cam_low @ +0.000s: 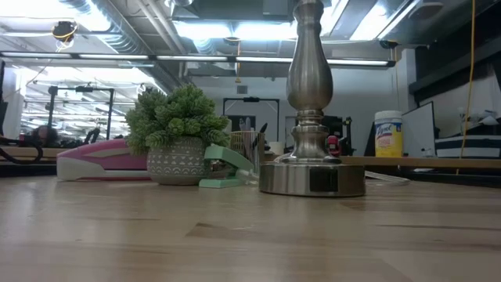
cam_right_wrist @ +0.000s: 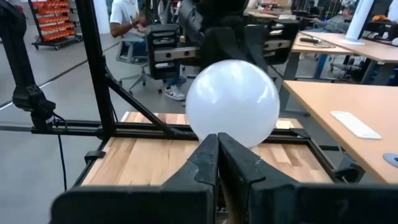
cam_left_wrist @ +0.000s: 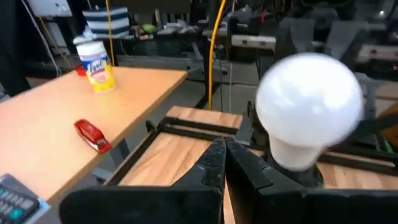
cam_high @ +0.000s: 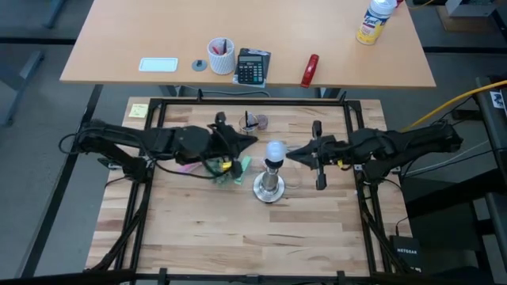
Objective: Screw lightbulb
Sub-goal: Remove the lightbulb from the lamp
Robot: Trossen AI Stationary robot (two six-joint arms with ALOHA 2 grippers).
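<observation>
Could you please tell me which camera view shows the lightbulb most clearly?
The right wrist view shows the lightbulb best: its whole round globe fills the middle, just past the shut right hand. The left wrist view shows it large too, off to one side. The high view shows only a small white dot. The low view misses it.

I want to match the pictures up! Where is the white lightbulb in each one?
High view: lightbulb at centre, atop the lamp stand.
Low view: not in it; only the stand shows.
Left wrist view: right of centre.
Right wrist view: centre.
Shared landmark: the Lysol tub.
</observation>
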